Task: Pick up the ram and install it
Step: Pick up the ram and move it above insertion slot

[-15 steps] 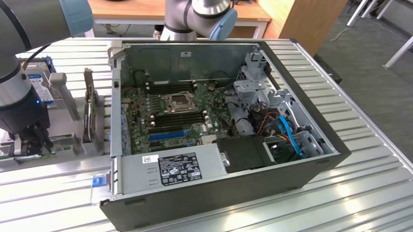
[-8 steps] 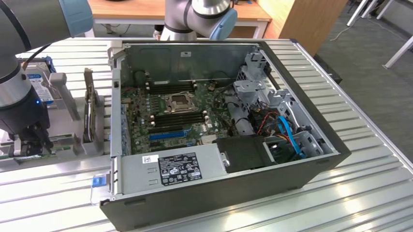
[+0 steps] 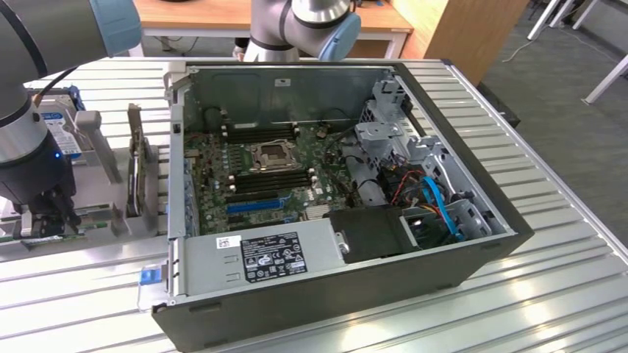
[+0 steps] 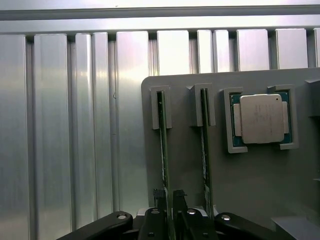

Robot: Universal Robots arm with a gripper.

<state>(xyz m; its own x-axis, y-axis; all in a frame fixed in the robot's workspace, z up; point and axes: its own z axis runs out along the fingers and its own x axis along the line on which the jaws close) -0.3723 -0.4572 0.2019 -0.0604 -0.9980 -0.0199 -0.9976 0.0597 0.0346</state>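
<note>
The ram (image 4: pixel 163 145) is a thin green stick standing on edge in a slot of a grey holder (image 4: pixel 250 185). A second stick of the same kind (image 4: pixel 204 145) stands in the neighbouring slot. My gripper (image 4: pixel 169 200) is lowered over the first stick with one black finger (image 4: pixel 159 200) on each side of it. The jaws are narrow but still slightly apart, and the stick sits in its slot. In the exterior view the gripper (image 3: pixel 44 220) hangs over the holder (image 3: pixel 98 220) at the far left, beside the open computer case (image 3: pixel 471 257). The motherboard's black memory slots (image 3: pixel 260 187) lie bare inside the case.
A processor chip (image 4: pixel 261 119) rests in a pocket of the holder beside the sticks. A dark expansion card (image 3: pixel 135 169) and a hard drive (image 3: pixel 54 125) stand on racks between my arm and the case wall. The ribbed metal table (image 3: pixel 549 279) spreads around the case.
</note>
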